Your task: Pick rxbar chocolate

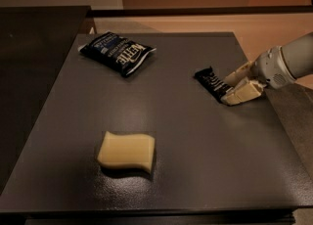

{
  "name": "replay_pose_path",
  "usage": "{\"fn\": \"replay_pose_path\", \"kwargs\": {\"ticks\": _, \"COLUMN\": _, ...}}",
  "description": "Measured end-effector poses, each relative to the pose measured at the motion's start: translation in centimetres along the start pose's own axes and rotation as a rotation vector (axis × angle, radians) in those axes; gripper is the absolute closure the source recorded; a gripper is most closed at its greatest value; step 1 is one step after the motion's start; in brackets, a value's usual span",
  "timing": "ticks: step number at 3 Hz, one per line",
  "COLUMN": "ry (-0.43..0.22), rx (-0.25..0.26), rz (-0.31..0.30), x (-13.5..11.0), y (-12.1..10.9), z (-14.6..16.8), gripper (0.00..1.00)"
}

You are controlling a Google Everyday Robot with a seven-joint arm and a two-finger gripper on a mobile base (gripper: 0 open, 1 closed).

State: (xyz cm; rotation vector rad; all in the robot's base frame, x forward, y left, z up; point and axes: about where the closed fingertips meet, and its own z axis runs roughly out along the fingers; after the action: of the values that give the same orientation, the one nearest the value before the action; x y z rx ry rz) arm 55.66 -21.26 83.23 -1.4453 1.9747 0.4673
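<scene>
The rxbar chocolate [210, 80], a slim black wrapper with white print, lies flat on the dark table [195, 160] at the right. My gripper [232, 87] reaches in from the right edge, low over the table. Its pale fingers [243, 92] are spread, and the bar's right end lies at their tips. The bar rests on the table and is not lifted.
A dark-blue Kettle chip bag [119, 52] lies at the back left. A pale yellow wavy sponge [126, 151] lies at the front left. The table's right edge [274, 121] runs just under my arm, with a lower grey surface beyond it.
</scene>
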Motion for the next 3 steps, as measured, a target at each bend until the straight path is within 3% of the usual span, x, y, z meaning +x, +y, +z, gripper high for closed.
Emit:
{"fn": "replay_pose_path", "kwargs": {"ticks": 1, "ry": -0.020, "rx": 0.005, "rz": 0.007, "x": -0.9, "y": 0.3, "z": -0.8, "gripper": 0.88}}
{"fn": "replay_pose_path", "kwargs": {"ticks": 2, "ry": -0.033, "rx": 0.014, "rz": 0.009, "x": -2.0, "y": 0.6, "z": -1.7, "gripper": 1.00}}
{"fn": "replay_pose_path", "kwargs": {"ticks": 3, "ry": -0.039, "rx": 0.021, "rz": 0.014, "x": -3.2, "y": 0.7, "z": -2.8, "gripper": 1.00}}
